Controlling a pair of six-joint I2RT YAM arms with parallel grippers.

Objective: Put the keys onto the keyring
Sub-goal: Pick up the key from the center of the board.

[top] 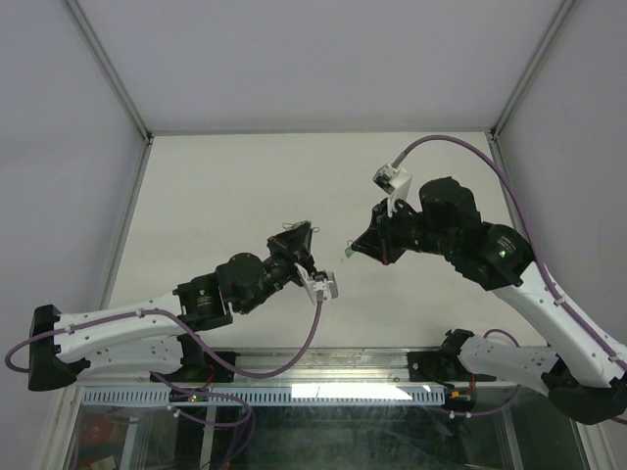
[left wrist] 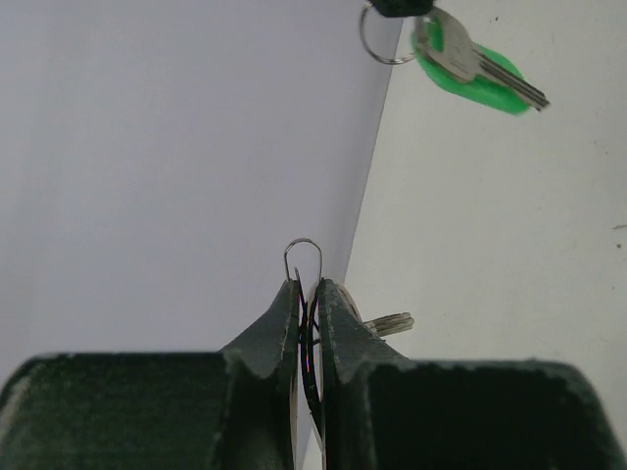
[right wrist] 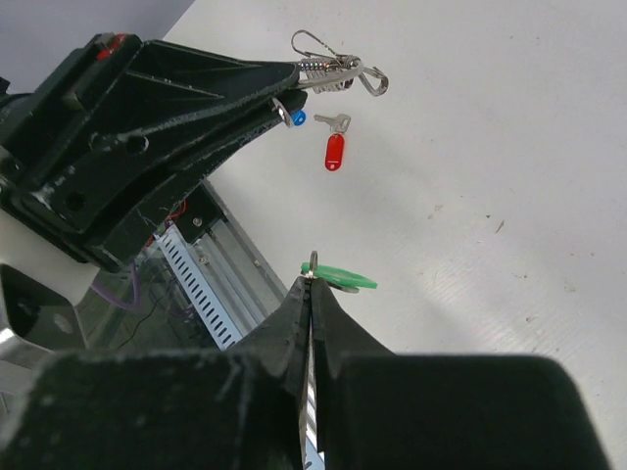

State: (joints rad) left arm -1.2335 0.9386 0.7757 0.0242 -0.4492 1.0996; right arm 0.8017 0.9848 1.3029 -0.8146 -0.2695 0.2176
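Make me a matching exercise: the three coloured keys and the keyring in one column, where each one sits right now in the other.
Things:
1. green key
2. red key
3. blue key
4. keyring

Places:
A. pinched in the left gripper
B. free of both grippers, in full view
C. pinched in the right gripper
D. half hidden behind the left gripper

Pairs: 1-C, 2-B, 3-D, 4-A
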